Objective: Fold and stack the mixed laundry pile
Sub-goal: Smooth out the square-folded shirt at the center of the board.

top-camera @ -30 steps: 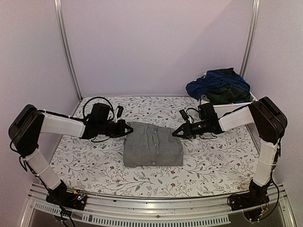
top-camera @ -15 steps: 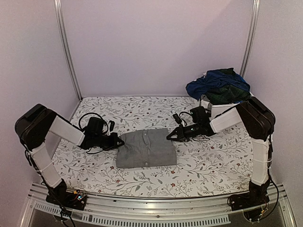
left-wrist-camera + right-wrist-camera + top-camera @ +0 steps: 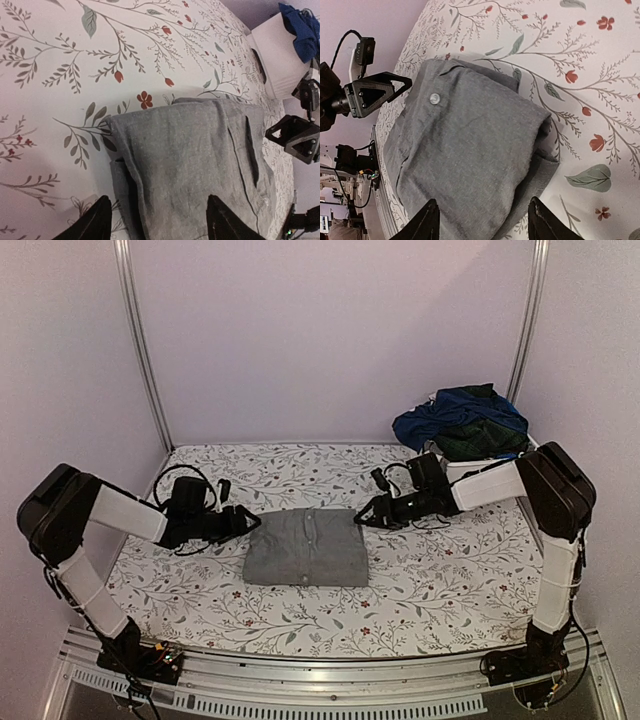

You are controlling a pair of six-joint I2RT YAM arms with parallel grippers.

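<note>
A grey shirt (image 3: 305, 547) lies folded into a neat rectangle in the middle of the floral-covered tabletop (image 3: 200, 585), button placket facing up. The left fingers (image 3: 97, 225) sit low at its left edge and the right fingers (image 3: 425, 222) at its far right corner, both pairs spread apart and gripping nothing, the cloth resting flat on its own. Over at the far right corner, a navy blue garment (image 3: 450, 420) and a dark green plaid garment (image 3: 482, 442) are heaped together on a white bin (image 3: 280, 55).
</note>
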